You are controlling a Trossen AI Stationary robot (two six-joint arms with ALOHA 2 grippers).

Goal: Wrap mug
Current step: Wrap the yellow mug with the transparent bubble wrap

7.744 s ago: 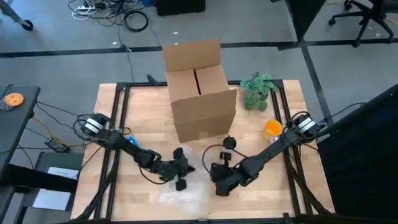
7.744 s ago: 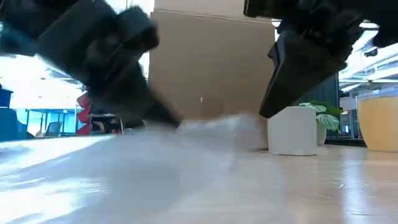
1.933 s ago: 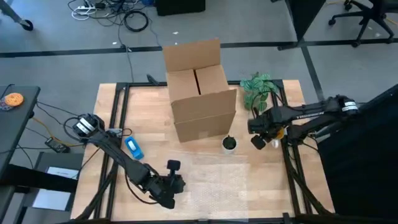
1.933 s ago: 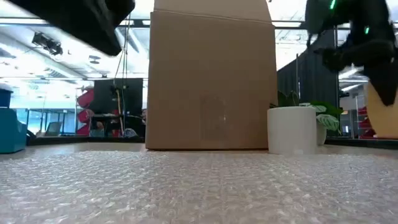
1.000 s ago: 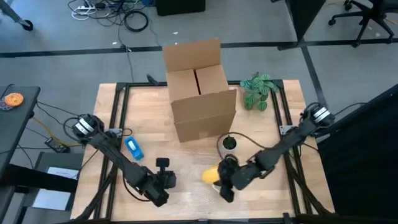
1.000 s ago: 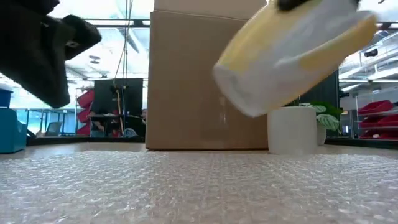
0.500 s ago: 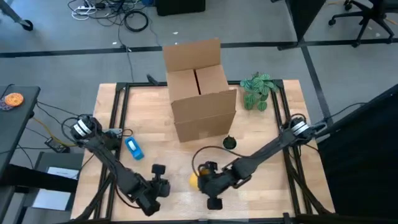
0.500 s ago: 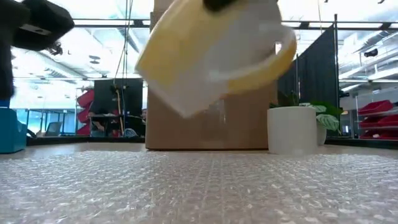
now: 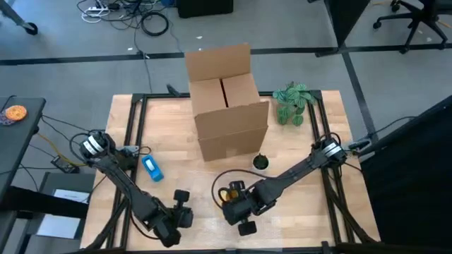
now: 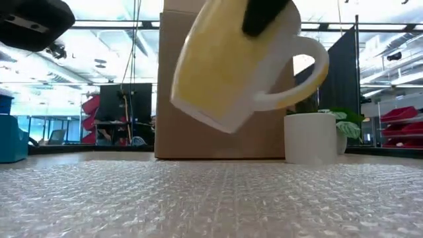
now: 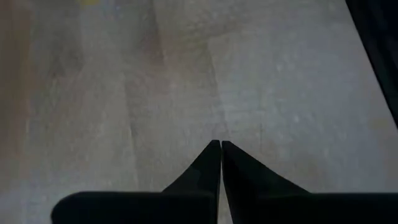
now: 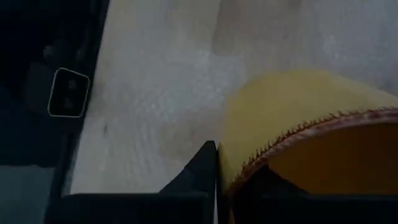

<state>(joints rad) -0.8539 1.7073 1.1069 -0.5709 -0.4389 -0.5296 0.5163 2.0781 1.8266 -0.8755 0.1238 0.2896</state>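
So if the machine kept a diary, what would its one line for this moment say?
right gripper: holds yellow ceramic mug tilted above clear bubble wrap sheet | left gripper: fingers shut, over wrap's left edge | mug: not set down

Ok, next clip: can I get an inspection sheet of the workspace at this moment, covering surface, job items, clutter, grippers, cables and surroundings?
Surface: wooden table, with bubble wrap spread over its front part.
Job's things: yellow mug, tilted and held clear above the bubble wrap, handle towards the plant.
Clutter: open cardboard box; potted plant; small blue object; small white pot with a little plant.
Grippers: right gripper shut on the mug's rim; left gripper shut, holding nothing, over the bubble wrap's left edge.
Cables: a black cable loops by the right arm; loose cables on the floor behind.
Surroundings: office chair bases, side table at left.
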